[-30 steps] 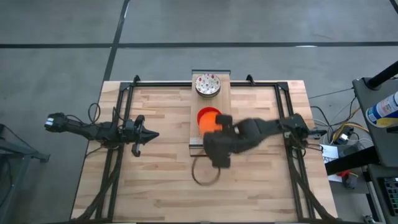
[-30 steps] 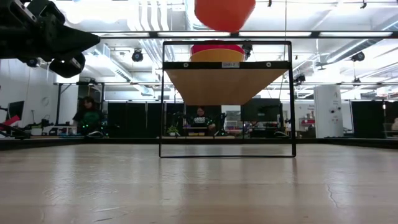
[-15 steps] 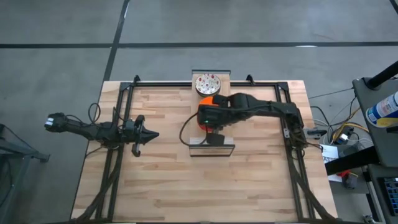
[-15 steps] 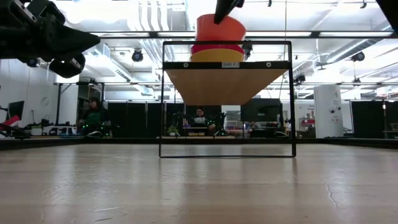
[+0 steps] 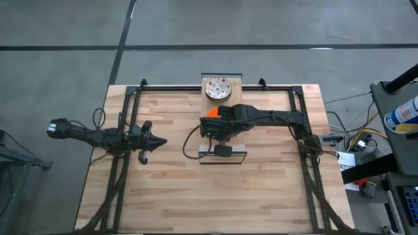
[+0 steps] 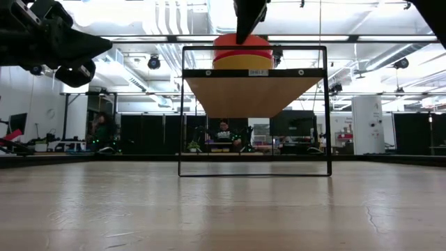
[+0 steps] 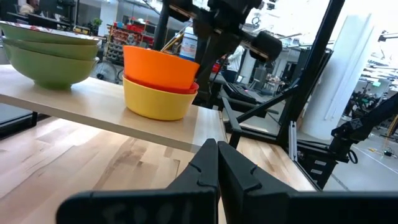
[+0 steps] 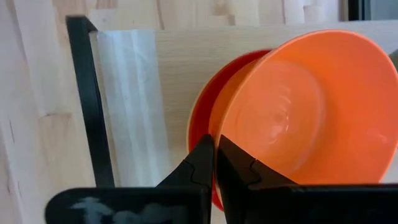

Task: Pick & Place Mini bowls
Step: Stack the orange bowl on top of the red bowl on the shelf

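The orange bowl (image 7: 160, 65) sits in the red bowl (image 7: 188, 89), which is nested in the yellow bowl (image 7: 158, 102), on the raised wooden board (image 5: 222, 140). Farther along the board stand the stacked speckled bowls (image 5: 217, 88), green on the outside (image 7: 43, 59). My right gripper (image 8: 215, 155) reaches over the board onto the orange bowl (image 5: 210, 112) and is shut on its rim. My left gripper (image 5: 160, 140) waits shut over the table's left part, clear of everything. My right gripper pinches the orange bowl's rim (image 8: 216, 127), one finger inside the bowl and one outside. The fingers (image 6: 247, 21) come from above, pointing down. The bowl (image 6: 240, 40) rests inside the red bowl on top of the stack.
The board lies on a black wire frame (image 6: 182, 111) that holds it well above the table top (image 5: 170, 189). Black rails (image 5: 127, 117) run along the table's left, right and far sides. Bare wood lies near and on both sides of the frame.
My right gripper has swung from the board's near end toward the far edge and gone down, carrying the orange bowl. The bowl, held high above the stack a second ago, now sits in the red bowl. The left arm has kept still.
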`<state>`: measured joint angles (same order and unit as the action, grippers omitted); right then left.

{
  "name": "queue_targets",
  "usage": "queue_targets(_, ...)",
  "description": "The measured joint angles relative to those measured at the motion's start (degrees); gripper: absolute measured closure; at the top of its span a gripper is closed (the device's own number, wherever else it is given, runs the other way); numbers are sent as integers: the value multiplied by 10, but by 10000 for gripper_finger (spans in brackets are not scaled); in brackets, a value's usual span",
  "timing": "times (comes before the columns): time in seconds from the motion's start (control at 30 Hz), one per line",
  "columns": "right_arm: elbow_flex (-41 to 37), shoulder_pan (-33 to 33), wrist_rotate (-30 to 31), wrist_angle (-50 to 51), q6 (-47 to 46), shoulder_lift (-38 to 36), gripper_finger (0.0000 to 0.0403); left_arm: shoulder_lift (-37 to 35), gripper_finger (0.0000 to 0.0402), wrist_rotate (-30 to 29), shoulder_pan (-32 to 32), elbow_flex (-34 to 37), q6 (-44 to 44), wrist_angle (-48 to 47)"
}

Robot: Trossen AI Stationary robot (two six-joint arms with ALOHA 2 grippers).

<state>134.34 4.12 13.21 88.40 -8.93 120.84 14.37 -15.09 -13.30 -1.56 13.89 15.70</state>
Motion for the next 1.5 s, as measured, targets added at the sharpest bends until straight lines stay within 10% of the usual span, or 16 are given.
queue_targets(0.27,0,1,-3,15,-19,1,384,0,399,0,0,0,0,1)
queue_targets(0.73,6,13,3,1,-44,-16,246,0,399,0,0,0,0,0)
queue_targets(1.07,7,29,105,-2,-56,-32,267,0,399,0,0,0,0,-1)
queue_targets(1.5,-23,29,93,3,-57,-9,295,0,399,0,0,0,0,-3)
